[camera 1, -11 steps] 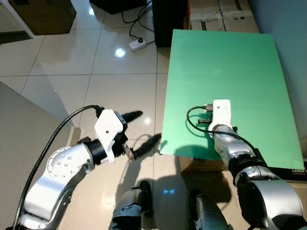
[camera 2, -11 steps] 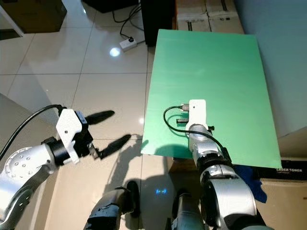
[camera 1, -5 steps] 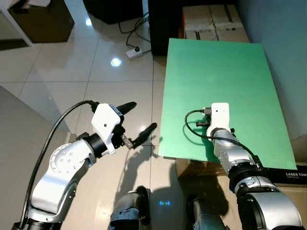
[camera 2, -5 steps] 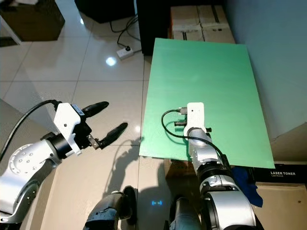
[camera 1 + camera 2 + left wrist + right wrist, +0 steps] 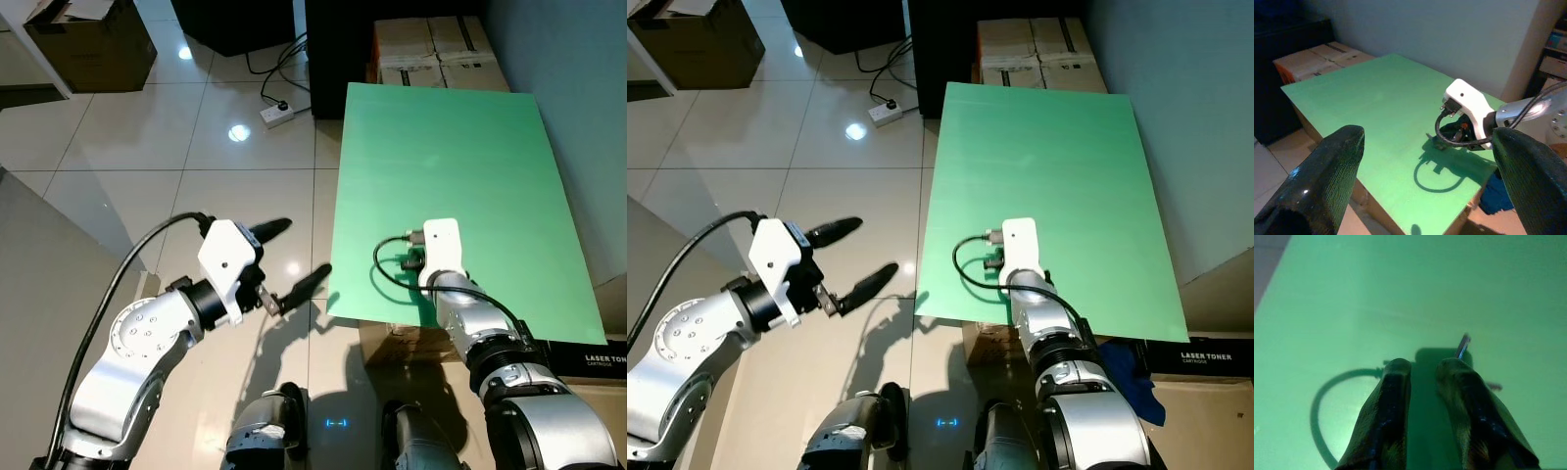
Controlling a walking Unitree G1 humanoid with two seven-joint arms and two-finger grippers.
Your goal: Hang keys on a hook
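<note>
The main risk is a missed pickup: the right gripper sits low over the near part of the green board with its fingers drawn close together and nothing seen between them, so lifting now would likely leave the keys behind or nudge them across the board. What looks like the keys, a thin metal sliver, lies on the board just beyond one fingertip, beside it and not in the gap. The left gripper hangs spread wide off the board's near left edge.
</note>
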